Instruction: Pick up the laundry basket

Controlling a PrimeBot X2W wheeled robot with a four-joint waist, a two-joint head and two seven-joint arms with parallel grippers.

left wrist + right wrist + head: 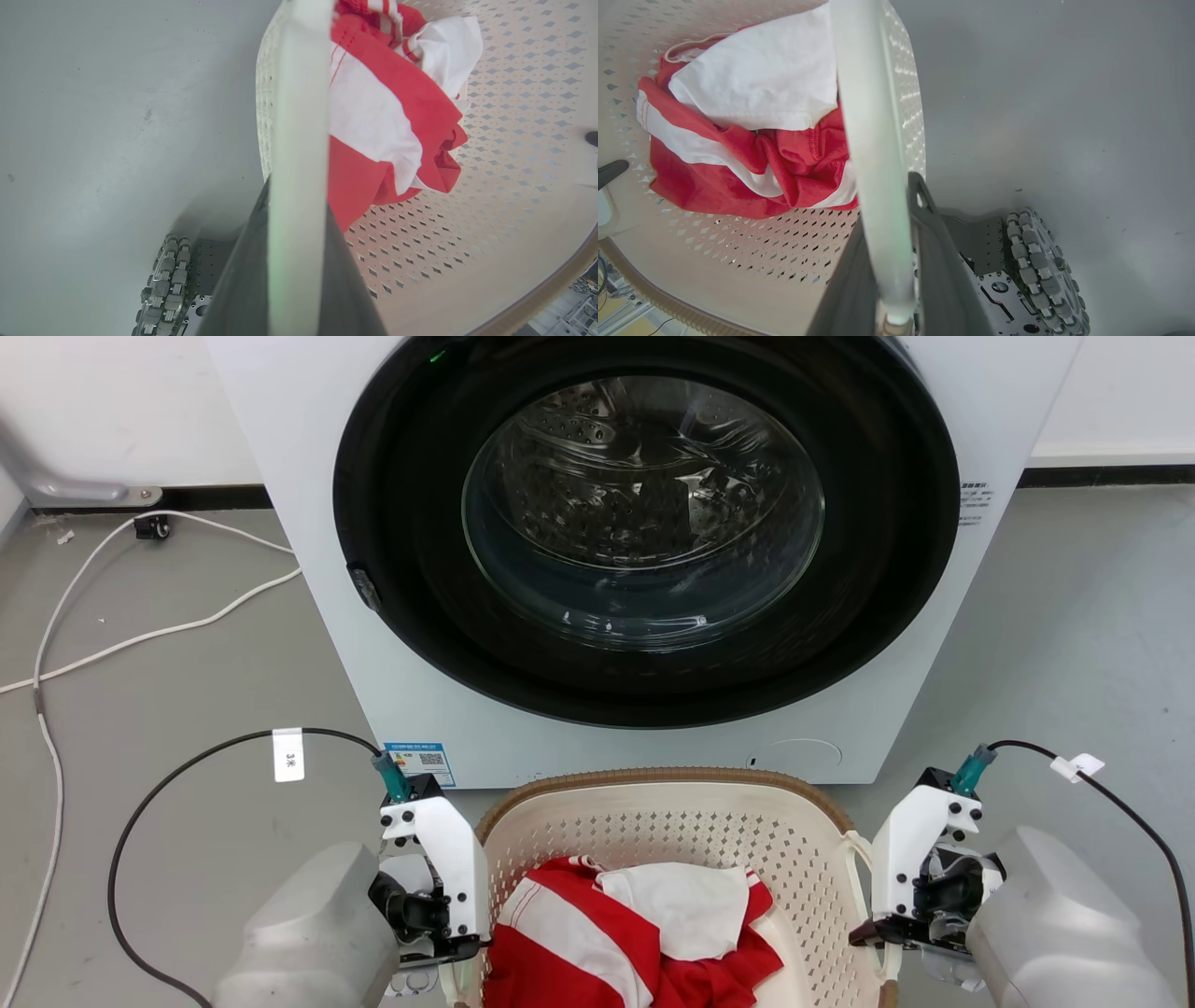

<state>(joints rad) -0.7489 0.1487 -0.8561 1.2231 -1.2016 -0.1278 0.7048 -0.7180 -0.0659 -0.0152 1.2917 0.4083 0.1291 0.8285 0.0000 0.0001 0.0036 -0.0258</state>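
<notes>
The cream perforated laundry basket (pixel 665 777) with a brown rim stands between my two grippers, right in front of the washer. Red and white clothes (pixel 635 933) lie inside it. My left gripper (pixel 446 933) is at the basket's left side. In the left wrist view the left gripper (pixel 296 200) is shut on the white loop handle (pixel 299 116), which runs between its dark fingers (pixel 243 280). My right gripper (pixel 878 933) is at the right side. There the right gripper (pixel 887 200) is shut on the other white handle (pixel 864 93).
A white washing machine (pixel 308 569) with a closed round glass door (pixel 644 513) stands just behind the basket. White cables (pixel 140 635) trail over the grey floor at the left. My base's roller wheels (pixel 163 284) (pixel 1031 252) sit below each handle.
</notes>
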